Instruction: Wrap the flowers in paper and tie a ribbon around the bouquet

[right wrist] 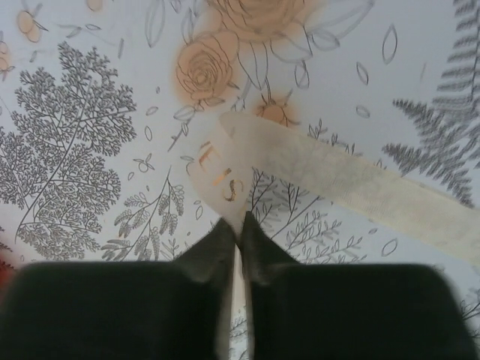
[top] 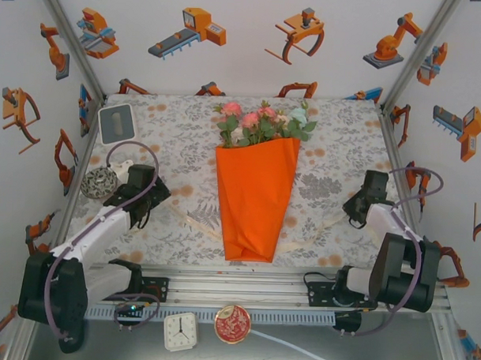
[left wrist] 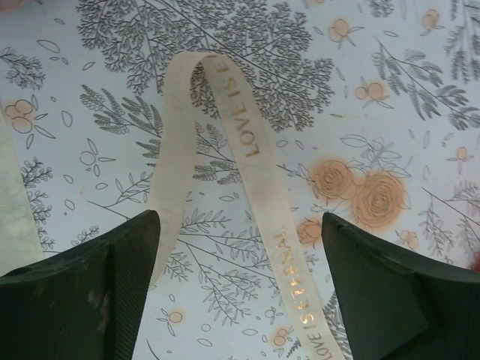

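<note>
Two arms, one bouquet, so here's how it sits. Biggest thing is the worktop (top: 179, 138) with its leafy printed cloth. Lying down the middle of it is the bouquet (top: 257, 177): the orange paper (top: 251, 216) is already folded into a cone, narrow end near, with the flowers (top: 262, 124) poking out the far end. So the wrapping looks done to me, and tying is what's left.

The ribbon (top: 316, 227) comes out on both sides of the cone's near part. It looks like it runs underneath, flat on the cloth.

On the right wrist cam, the right pincer (right wrist: 238, 229) has its fingers pressed together with the ribbon's end nipped between them, and the rest trails off right. On the left wrist cam, the left pincer (left wrist: 240, 232) is spread wide with one finger each side of the strip. The strip humps up in a loop with gold lettering, and nothing is gripped yet.

My take on doing this bit well:
- Drop the left one straight down and close on a flat stretch rather than the loop, since satin slides.
- Lift both ends evenly so the ribbon doesn't drag out from under the cone or roll it.
- Cross over where the paper is tightest.
- Pull gently, because thin paper crumples.
</note>
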Controlling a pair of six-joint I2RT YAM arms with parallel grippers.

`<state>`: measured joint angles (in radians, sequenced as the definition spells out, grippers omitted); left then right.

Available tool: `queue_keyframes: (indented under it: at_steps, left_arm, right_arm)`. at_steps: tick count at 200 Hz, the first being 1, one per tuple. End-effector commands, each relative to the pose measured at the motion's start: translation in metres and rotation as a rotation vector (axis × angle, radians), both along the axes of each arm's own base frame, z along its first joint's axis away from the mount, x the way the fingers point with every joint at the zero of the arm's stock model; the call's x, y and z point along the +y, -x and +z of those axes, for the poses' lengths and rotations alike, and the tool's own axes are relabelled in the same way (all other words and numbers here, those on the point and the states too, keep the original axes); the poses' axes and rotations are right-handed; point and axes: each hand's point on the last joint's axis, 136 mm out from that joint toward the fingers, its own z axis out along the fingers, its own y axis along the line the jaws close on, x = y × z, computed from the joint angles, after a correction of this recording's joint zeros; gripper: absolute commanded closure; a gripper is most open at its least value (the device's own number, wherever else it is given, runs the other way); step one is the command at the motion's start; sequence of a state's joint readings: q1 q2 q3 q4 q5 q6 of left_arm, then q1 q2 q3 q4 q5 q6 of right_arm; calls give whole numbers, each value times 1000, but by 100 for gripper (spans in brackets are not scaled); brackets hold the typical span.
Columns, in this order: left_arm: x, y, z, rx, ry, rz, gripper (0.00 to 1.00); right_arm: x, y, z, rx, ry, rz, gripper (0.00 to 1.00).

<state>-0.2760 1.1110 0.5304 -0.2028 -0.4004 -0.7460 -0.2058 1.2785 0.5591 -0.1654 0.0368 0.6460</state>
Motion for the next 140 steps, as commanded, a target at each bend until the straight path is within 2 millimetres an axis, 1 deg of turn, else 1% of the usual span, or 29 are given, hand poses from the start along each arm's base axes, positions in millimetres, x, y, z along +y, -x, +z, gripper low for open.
queue_keyframes:
  at_steps: [1,8,21,35,46,53,54,55,56,82,99,110,128,140]
  left_arm:
    - [14,-5,6,-20,-22,71,16]
    - [18,-7,6,-29,-20,88,15]
    - [26,-14,3,-46,-1,123,15]
    - [31,-28,0,-63,62,132,14]
    - [34,-40,-2,-64,82,132,14]
    - [35,-47,-2,-55,88,133,14]
    - [35,-48,-3,-52,88,134,14]
    - [36,-48,-3,-48,87,136,14]
    - [35,-49,-4,-46,88,135,14]
    - [40,-62,-17,11,87,145,17]
    - [30,-75,-25,37,110,78,23]
    - [19,-80,-30,51,146,28,28]
    - [6,-75,-33,82,181,-21,32]
    - [8,-66,-33,125,124,-24,34]
  right_arm:
    - [-11,-24,33,-147,20,-50,100]
    - [-12,-29,41,-177,21,-48,100]
    - [-11,-40,63,-251,19,-40,100]
    - [-5,-58,86,-346,-13,-10,100]
    - [-1,-70,97,-378,-53,1,100]
    - [3,-76,98,-383,-83,12,100]
    - [3,-78,102,-392,-86,14,100]
    - [4,-79,100,-387,-92,15,100]
    - [4,-80,103,-395,-94,17,100]
    - [15,-97,108,-434,-190,33,100]
    - [20,-101,110,-454,-226,49,100]
    - [22,-101,110,-451,-236,56,100]
    - [23,-99,109,-445,-240,58,100]
    - [24,-97,109,-443,-241,57,100]
